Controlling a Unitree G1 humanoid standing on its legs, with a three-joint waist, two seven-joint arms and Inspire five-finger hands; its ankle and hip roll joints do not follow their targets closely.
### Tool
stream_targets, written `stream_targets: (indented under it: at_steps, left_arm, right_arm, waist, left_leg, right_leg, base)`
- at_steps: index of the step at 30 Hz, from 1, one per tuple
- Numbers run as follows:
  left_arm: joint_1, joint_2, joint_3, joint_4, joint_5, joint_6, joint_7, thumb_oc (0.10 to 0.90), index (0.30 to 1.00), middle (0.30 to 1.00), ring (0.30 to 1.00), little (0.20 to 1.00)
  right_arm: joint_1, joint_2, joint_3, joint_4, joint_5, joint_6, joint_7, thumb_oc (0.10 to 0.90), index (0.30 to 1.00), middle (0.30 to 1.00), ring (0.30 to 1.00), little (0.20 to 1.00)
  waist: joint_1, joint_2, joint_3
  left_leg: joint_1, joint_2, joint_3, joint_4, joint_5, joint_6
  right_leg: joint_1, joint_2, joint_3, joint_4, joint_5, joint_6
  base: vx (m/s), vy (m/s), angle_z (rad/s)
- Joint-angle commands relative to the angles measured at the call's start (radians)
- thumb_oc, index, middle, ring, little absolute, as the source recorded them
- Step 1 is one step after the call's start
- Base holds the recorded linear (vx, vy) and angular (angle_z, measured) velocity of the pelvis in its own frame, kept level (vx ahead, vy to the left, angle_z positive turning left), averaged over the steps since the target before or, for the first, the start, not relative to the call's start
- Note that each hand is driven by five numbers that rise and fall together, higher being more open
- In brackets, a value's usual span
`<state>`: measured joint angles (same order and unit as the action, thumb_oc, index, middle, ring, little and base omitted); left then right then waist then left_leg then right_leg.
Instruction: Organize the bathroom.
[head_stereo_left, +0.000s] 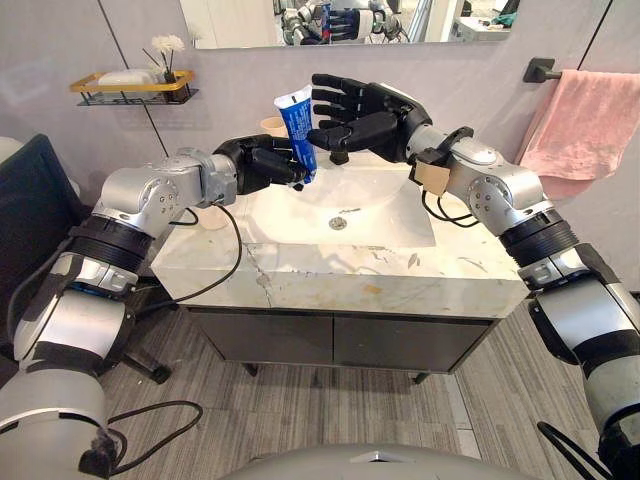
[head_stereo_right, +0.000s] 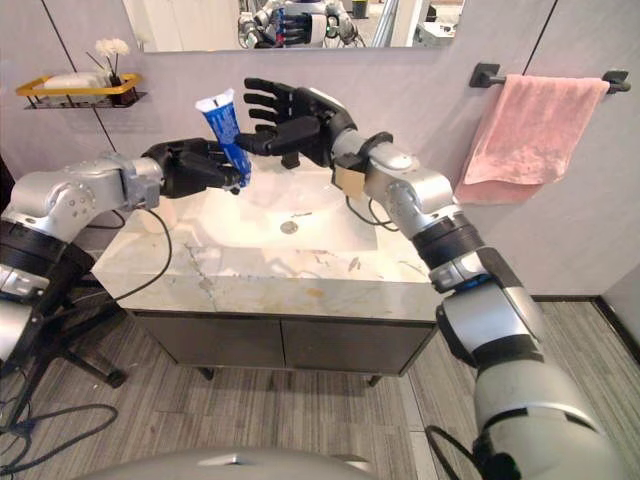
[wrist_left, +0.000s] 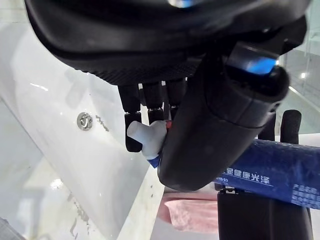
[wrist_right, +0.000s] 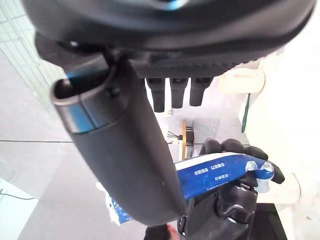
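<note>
Toothpaste tube (head_stereo_left: 296, 127): blue with a white cap at the lower end, held nearly upright over the back left part of the sink, its flat end up and leaning a little to the left.
Left hand (head_stereo_left: 262, 163): its fingers are curled around the lower part of the tube, near the cap; the hand is above the left rim of the sink.
Right hand (head_stereo_left: 362, 112): its fingers are straight and spread, the palm faces the tube, just beside the tube's upper part; I cannot tell if the thumb touches it.
Sink (head_stereo_left: 300, 215): white basin set in a marble counter (head_stereo_left: 340, 275), with a metal drain (head_stereo_left: 338, 222) in the middle.
Cup (head_stereo_left: 271, 125): pale, on the counter behind the tube, partly hidden.
Towel (head_stereo_left: 578, 130): pink, hangs from a dark bar on the wall at the right.
Shelf (head_stereo_left: 132, 90): yellow wire shelf on the wall at the left, with white flowers (head_stereo_left: 167, 44) on it.
Mirror (head_stereo_left: 400, 20): on the wall above the sink.
</note>
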<state>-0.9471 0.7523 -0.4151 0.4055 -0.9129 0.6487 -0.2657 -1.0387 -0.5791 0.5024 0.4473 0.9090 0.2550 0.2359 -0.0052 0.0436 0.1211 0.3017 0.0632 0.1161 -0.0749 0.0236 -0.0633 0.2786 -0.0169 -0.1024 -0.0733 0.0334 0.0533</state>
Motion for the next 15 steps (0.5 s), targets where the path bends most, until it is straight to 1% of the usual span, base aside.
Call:
stream_targets:
  at_steps: [1,11,15]
  left_arm:
    - [-0.139,-0.028,-0.039,0.048,-0.043,-0.057,-0.065,0.400,0.300,0.300,0.300,0.300]
    - [-0.150,-0.013,-0.047,0.063,-0.032,-0.026,-0.090,0.400,0.300,0.300,0.300,0.300]
    - [-0.149,0.005,-0.036,0.050,-0.039,-0.020,-0.059,0.400,0.300,0.300,0.300,0.300]
  right_arm:
    - [-0.181,0.006,-0.035,0.079,0.054,-0.173,-0.042,0.800,0.900,0.900,0.900,0.900]
    - [-0.197,-0.006,-0.036,0.092,0.032,-0.190,-0.072,0.800,0.900,0.900,0.900,0.900]
    - [-0.203,-0.032,-0.042,0.102,0.024,-0.191,-0.073,0.800,0.900,0.900,0.900,0.900]
  waist:
    - [0.031,-0.022,-0.201]
    - [0.034,-0.025,-0.203]
    - [0.034,-0.027,-0.205]
  left_leg:
    - [-0.080,-0.040,-0.104,0.090,-0.029,0.005]
    - [-0.084,-0.042,-0.109,0.097,-0.032,0.007]
    - [-0.084,-0.043,-0.111,0.096,-0.035,0.007]
  right_leg:
    - [-0.038,-0.007,0.015,0.109,-0.096,0.047]
    - [-0.040,-0.005,0.020,0.109,-0.095,0.047]
    - [-0.042,-0.001,0.023,0.108,-0.096,0.046]
  base:
    - [0.00,0.000,0.00]
    - [0.00,0.000,0.00]
    - [0.01,-0.017,-0.08]
